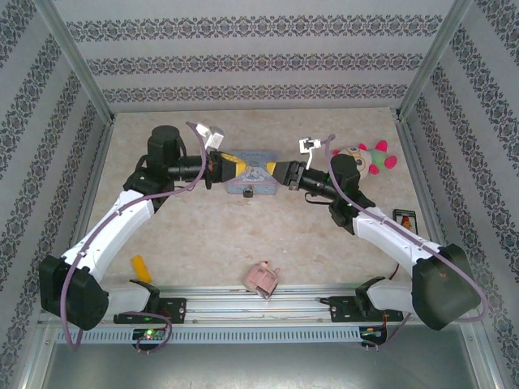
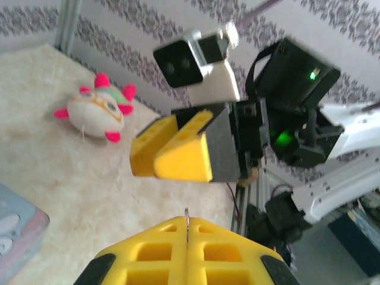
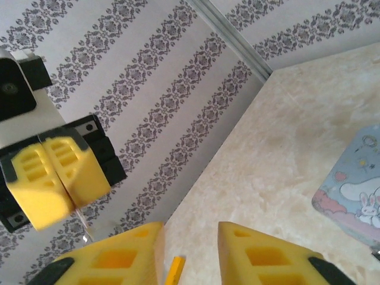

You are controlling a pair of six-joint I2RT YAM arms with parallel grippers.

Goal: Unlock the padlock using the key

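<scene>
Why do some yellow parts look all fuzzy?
Left wrist view: the right tool is smeared and the plush toy soft, likely out of focus. Right wrist view: the left tool is blurry, while the cartoon tin looks sharper. Top view: even light, faint shadows under the arms, no glare.

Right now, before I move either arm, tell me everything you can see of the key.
Only a sliver of the key shows: a thin, silvery-grey metal tip poking out of the seam between the yellow fingers of the left gripper, which are shut on it. The rest is hidden between them, so its shape cannot be told. It is held off the table, pointing toward the right gripper, whose fingers stand apart and do not touch it.
</scene>
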